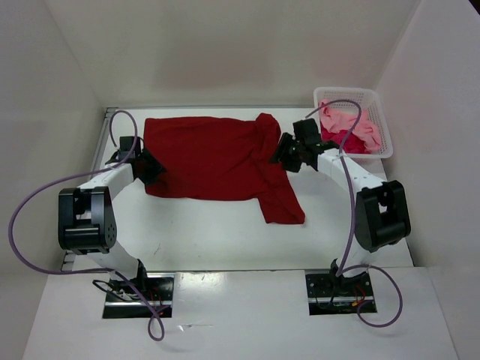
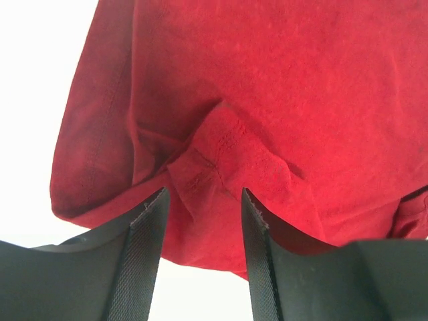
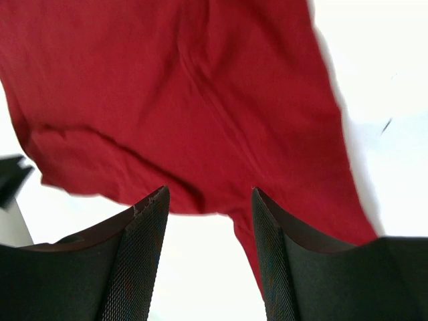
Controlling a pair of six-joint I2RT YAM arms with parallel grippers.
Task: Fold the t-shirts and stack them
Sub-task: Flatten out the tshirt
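Observation:
A dark red t-shirt (image 1: 214,157) lies spread on the white table, one part trailing toward the front right. My left gripper (image 1: 147,166) stands open at the shirt's left edge; in its wrist view the cloth (image 2: 267,100) with a folded hem lies between and beyond the fingers (image 2: 148,234), not pinched. At the shirt's right edge my right gripper (image 1: 286,154) is open too, with red cloth (image 3: 187,100) beyond its fingertips (image 3: 144,227) and nothing held. A light pink t-shirt (image 1: 351,120) and a crimson one (image 1: 349,141) lie crumpled in the basket.
The white mesh basket (image 1: 382,124) stands at the back right corner of the table, close to the right arm. White walls enclose the table on three sides. A purple cable loops off each arm.

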